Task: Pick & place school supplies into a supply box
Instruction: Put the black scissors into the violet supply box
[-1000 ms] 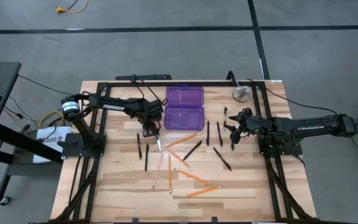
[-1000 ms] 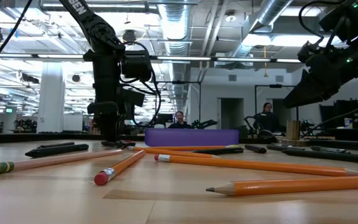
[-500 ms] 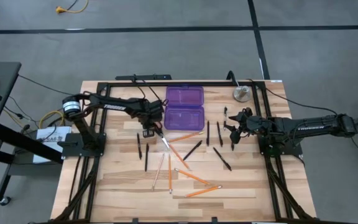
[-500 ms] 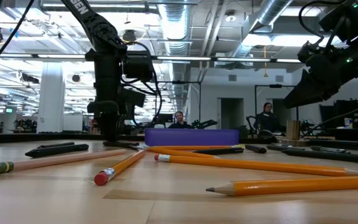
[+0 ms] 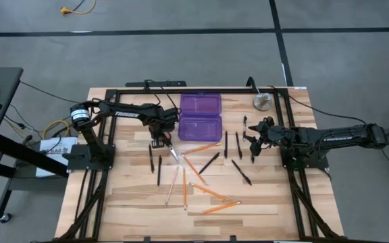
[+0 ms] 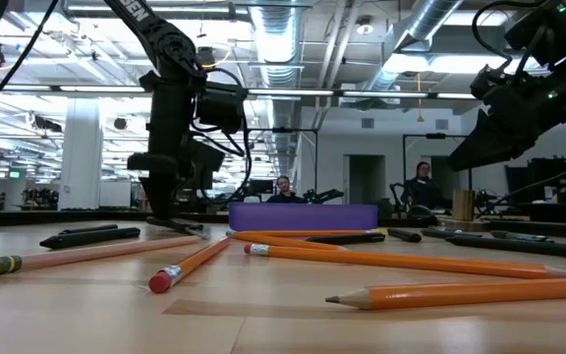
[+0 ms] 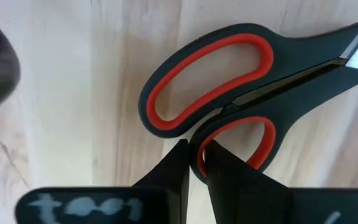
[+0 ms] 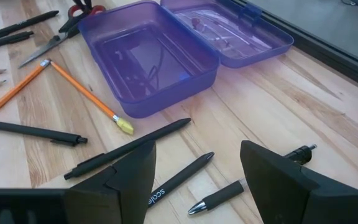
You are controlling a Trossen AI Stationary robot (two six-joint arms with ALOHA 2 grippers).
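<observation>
The red-handled scissors lie near the purple supply box's left near corner, blades pointing to the near right. My left gripper stands over their handles, shut on them. The box sits open, its lid flat toward the far edge, and is also in the right wrist view. Orange pencils, pale wooden pencils and black pens lie scattered on the table in front of it. My right gripper hovers open above black pens right of the box. My left gripper pinches the rim of the scissors' smaller handle loop between its two fingers, which come from above and point down. The larger loop and the blades reach away from the fingers. Whether the scissors are lifted clear of the table, I cannot tell.
A round silver disc sits at the table's far right corner. A black frame rail runs along the far edge behind the box. Two black pens lie near-left of the scissors. In the low view, people are in the room beyond.
My left gripper has moved a little toward the far left and tipped, and has closed on the scissors' handle. The scissors have been drawn along with it, and their blades have swung from pointing at the near edge to pointing near-right.
</observation>
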